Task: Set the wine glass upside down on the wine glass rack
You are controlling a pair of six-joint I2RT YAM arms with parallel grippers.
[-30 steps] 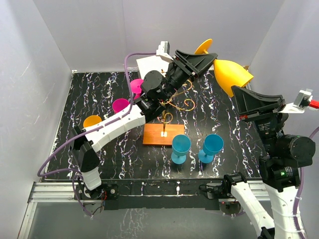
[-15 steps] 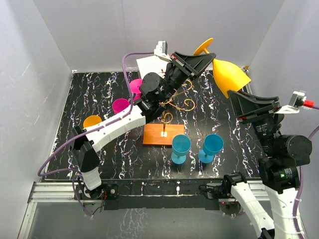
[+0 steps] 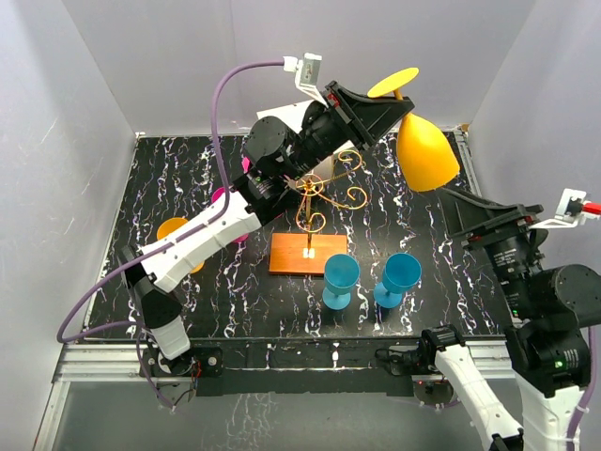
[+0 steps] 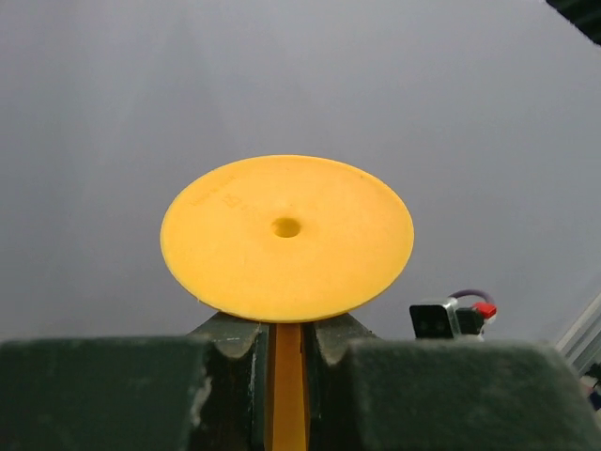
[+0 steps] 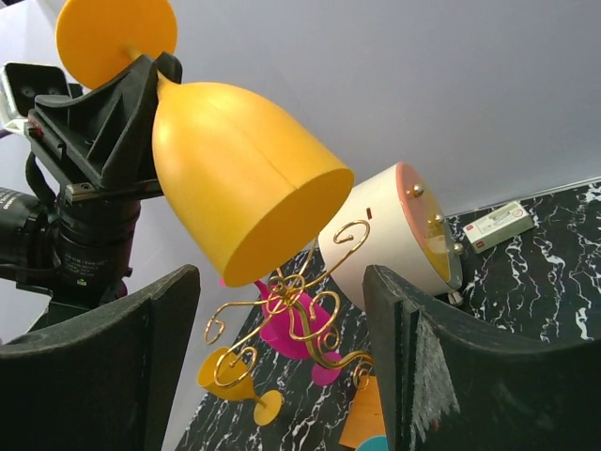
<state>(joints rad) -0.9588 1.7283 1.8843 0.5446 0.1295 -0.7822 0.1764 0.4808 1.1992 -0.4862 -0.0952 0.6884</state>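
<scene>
Black marbled tabletop (image 3: pixel 188 188) with white veining sat inside pale grey walls (image 3: pixel 169 56). The left gripper (image 3: pixel 402 103) was pinched on the stem of the yellow wine glass (image 3: pixel 427 150), foot uppermost and bowl mouth tilted downward, in the air above the wine glass rack (image 3: pixel 324 193) (from the right wrist the rim hung just over the top gold scroll; contact could not be judged). Its wooden base (image 3: pixel 305 254) stood on the table beside two blue glasses (image 3: pixel 341 280). The right gripper (image 3: pixel 462 205) was spread wide, holding nothing, apart from the glass. A small white block (image 5: pixel 502 225) near the white cylinder box (image 5: pixel 394 235) bore marks too small to read
</scene>
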